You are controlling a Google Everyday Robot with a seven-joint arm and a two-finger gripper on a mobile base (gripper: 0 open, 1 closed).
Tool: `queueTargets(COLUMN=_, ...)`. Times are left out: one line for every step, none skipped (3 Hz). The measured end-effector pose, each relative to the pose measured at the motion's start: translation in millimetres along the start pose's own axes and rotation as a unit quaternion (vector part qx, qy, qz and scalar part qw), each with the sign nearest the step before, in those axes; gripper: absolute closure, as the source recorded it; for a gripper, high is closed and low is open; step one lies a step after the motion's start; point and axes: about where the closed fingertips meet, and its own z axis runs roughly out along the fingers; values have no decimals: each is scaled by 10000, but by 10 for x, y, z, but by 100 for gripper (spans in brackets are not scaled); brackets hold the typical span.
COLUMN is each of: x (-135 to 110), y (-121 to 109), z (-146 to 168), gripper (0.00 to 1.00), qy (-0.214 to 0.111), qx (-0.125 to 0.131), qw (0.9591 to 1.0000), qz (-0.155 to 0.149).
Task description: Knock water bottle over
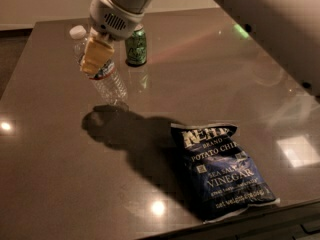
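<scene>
Three items on or just above the dark brown glossy tabletop point(45, 184): a clear ribbed plastic water bottle with a red-edged label band point(114, 86), a green soda can point(135, 46), and a dark blue potato chip bag with white lettering point(220, 171). All positions below are referenced to the can

- Can: upright on the far half of the table, with a faint reflection on the surface just in front of it
- Water bottle: just left of the can and a bit nearer the camera, not touching it. It is tilted, not upright. The white screw cap point(77, 32) leans away from the can to the far left. The base end is low and closer to the can, just above the table surface by the look of it
- Gripper point(95, 64): left of the can. Its tan front face lies over the bottle's upper body between cap and label band, apparently in contact. Can't tell whether it is open, closed or clamped on the bottle
- White wrist housing with a slotted grille point(116, 14): straight above the gripper, up-left of the can
- Chip bag: well apart from the can, by the near right edge of the table, lying flat with the print up
- Dark shadow of the arm point(125, 129): on the table in front of the can, running from the bottle's base toward the bag
</scene>
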Motion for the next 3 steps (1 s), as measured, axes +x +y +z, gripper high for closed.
queueTargets(x=126, y=-153, z=-77, gripper=100, qy=795, qx=135, qw=9960, qz=-386)
queueTargets(x=204, y=-193, z=-82, gripper=100, qy=1550, qx=361, qw=9831, qz=-908)
queueTargets(x=325, y=-168, z=20, gripper=100, qy=2199, qx=474, qw=9648, qz=-1364)
